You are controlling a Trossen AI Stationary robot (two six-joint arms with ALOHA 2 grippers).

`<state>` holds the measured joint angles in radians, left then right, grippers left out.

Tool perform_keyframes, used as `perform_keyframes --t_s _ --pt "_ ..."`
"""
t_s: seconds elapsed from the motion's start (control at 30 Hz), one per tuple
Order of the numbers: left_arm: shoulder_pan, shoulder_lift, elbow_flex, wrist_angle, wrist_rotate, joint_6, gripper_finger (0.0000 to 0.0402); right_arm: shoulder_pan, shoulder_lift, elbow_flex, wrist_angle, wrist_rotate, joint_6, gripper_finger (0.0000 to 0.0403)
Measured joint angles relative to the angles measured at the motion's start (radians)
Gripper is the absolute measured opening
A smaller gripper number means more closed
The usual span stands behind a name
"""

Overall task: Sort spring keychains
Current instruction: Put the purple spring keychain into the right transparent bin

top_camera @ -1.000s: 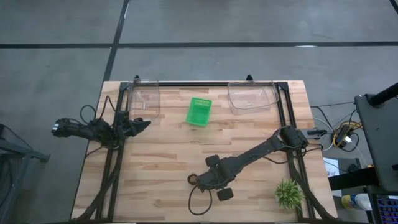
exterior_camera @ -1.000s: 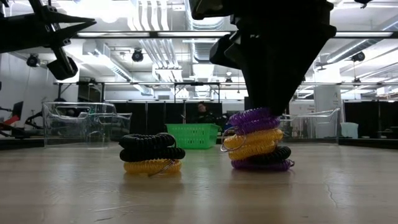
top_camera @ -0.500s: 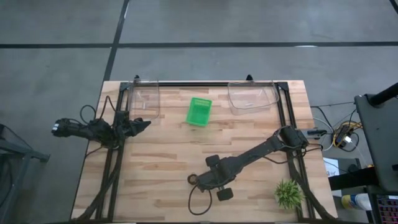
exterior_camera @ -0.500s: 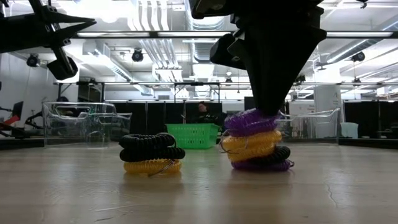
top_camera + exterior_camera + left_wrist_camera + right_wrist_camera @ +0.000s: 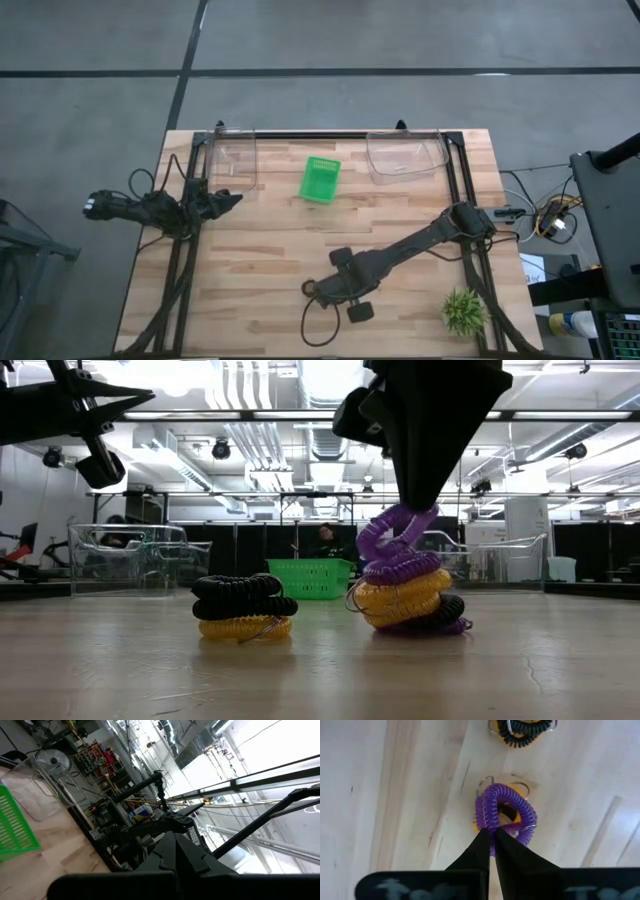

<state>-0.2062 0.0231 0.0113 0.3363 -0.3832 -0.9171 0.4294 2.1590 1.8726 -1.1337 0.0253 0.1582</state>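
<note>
Since the earlier frame the right claw [image 5: 491, 832] has closed on the purple coiled-cord keychain [image 5: 506, 815] and lifts it, stretching its light, soft coil; a pinch on one strand looks enough.

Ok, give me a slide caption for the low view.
Right gripper shut on the top purple spring keychain, stretching it off the right-hand pile; black-and-yellow pile beside it.

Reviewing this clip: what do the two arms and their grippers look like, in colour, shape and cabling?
Both arms are dark, nearly black, and jointed. The left gripper narrows to a point, with thin black cables looping beside its arm. The right gripper has two flat black fingers tapering to narrow tips; black squarish blocks and a looping black cable show near its wrist. Some white lettering is partly readable.
</note>
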Motion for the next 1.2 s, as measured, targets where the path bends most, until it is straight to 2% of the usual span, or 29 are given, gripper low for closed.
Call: perform_keyframes --t_s 0.53,0.93,1.2 --pt "0.0 0.0 0.0 0.0 0.0 0.002 0.0 -0.005 -0.006 0.119 -0.12 0.06 0.03 0.0011" --pt "0.0 0.0 0.0 0.0 0.0 0.003 0.0 -0.039 -0.047 0.127 -0.225 0.174 0.111 0.0011" --pt "0.0 0.0 0.0 -0.001 0.0 0.005 0.0 -0.114 -0.113 0.114 -0.297 0.271 0.201 0.0011"
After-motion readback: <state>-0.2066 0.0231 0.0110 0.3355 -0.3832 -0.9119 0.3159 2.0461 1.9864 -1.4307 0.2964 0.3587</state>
